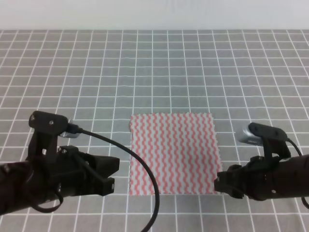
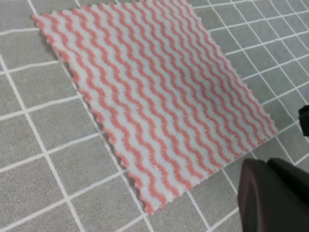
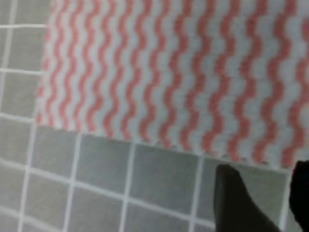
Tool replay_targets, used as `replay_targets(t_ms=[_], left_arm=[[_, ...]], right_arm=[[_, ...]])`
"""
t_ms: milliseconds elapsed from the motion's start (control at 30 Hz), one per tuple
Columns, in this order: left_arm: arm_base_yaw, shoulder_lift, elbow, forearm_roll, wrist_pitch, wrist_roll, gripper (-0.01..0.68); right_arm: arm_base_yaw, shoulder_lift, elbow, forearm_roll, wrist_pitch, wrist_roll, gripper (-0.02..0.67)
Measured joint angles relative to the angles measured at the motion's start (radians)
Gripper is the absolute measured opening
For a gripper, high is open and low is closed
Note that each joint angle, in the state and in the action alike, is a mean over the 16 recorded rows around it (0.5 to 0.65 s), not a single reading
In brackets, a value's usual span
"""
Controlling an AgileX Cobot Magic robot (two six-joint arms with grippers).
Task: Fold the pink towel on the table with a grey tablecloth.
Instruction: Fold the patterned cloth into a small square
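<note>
The pink towel [image 1: 173, 153] lies flat and unfolded on the table with a grey tablecloth [image 1: 96, 72], a square of wavy pink and white stripes. My left gripper [image 1: 115, 174] hovers just left of the towel's near left corner, open and empty. In the left wrist view the towel [image 2: 154, 96] spreads ahead of the open gripper [image 2: 277, 140]. My right gripper [image 1: 217, 182] sits at the towel's near right corner, open with nothing held. The right wrist view shows the towel's edge [image 3: 169, 72] just beyond that gripper's dark fingers [image 3: 239, 203].
The gridded grey cloth stretches far beyond the towel on all sides. A pale wall [image 1: 154, 14] bounds the table's far edge. A black cable [image 1: 140, 159] runs from the left arm across the towel's near left corner.
</note>
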Motion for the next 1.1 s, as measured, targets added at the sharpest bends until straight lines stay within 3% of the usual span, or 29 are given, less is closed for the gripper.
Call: replay_targets(t_ms=[233,1100], left_arm=[[0.000,0.000,0.000,0.000,0.002,0.002,-0.004],[0.000,0.001,0.000,0.000,-0.003,0.015,-0.004]], right_arm=[[0.000,0.065,-0.007,-0.004,-0.037,0.023,0.255],[0.000,0.162,-0.042,0.028,-0.063,0.029,0.259]])
